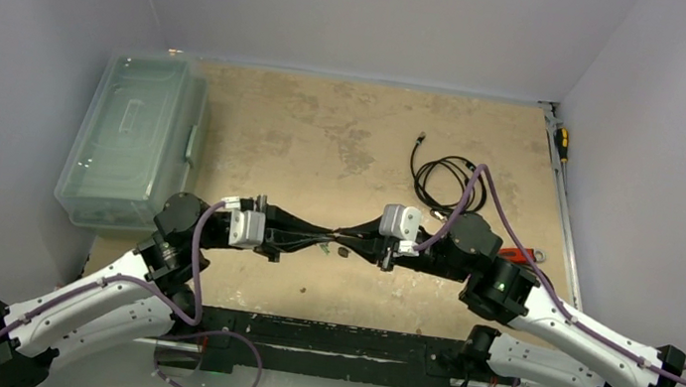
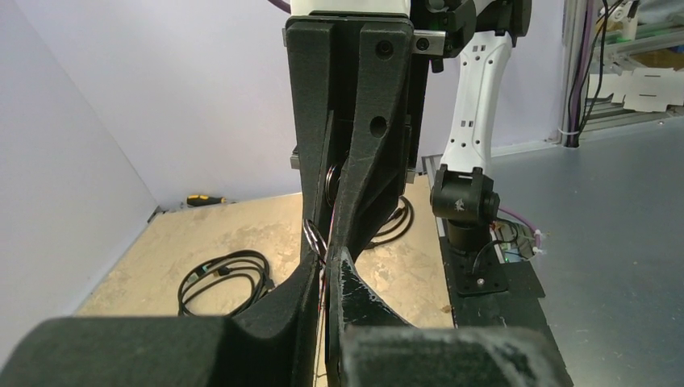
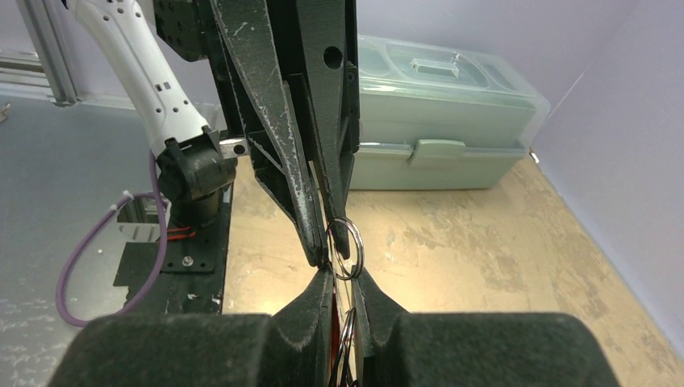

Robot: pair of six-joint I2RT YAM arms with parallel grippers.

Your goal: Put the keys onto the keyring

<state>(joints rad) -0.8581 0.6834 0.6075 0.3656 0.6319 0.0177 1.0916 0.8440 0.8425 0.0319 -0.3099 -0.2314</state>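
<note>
Your left gripper is pinched right down on the keyring, one thin silver ring poking out beside its tips, held up off the table mid-workspace. Your right gripper meets it tip to tip, jaws nearly together around one darker ring with a sliver of red next to it; can't tell if that's a key. Further out you've got two coiled black cables, one clear lidded box at the far left, and one yellow-handled screwdriver by the right wall
</note>
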